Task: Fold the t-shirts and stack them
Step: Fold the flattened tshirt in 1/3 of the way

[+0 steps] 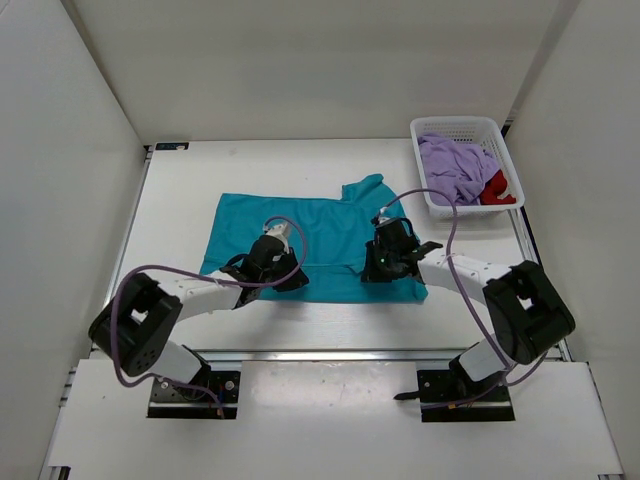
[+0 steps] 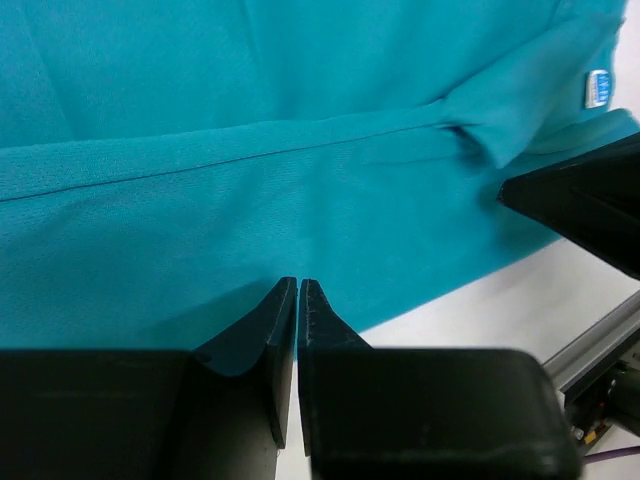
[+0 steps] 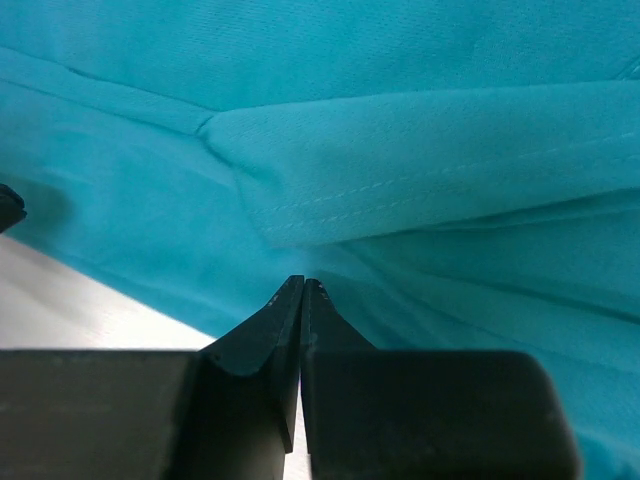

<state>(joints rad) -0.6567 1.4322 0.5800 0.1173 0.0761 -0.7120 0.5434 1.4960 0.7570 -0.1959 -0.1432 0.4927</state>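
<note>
Where the near hem lies, left gripper [image 2: 298, 285] and right gripper [image 3: 302, 283] sit pressed together on the teal t-shirt [image 1: 320, 235], spread flat on the table [image 1: 180, 180]; cloth caught or not, cannot tell. Lavender t-shirt [image 1: 450, 165], red t-shirt [image 1: 497, 188] in far basket [image 1: 455, 125]. Risk: one layer pinched, fold drags crooked.

Plain teal t-shirt [image 1: 330, 225]; white lattice basket [image 1: 455, 124]

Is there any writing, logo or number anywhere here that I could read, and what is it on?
Small blue-and-white tag on the teal shirt: it has print on it, but too small and blurred to read.
No other writing, number or sign shows in any view.
</note>
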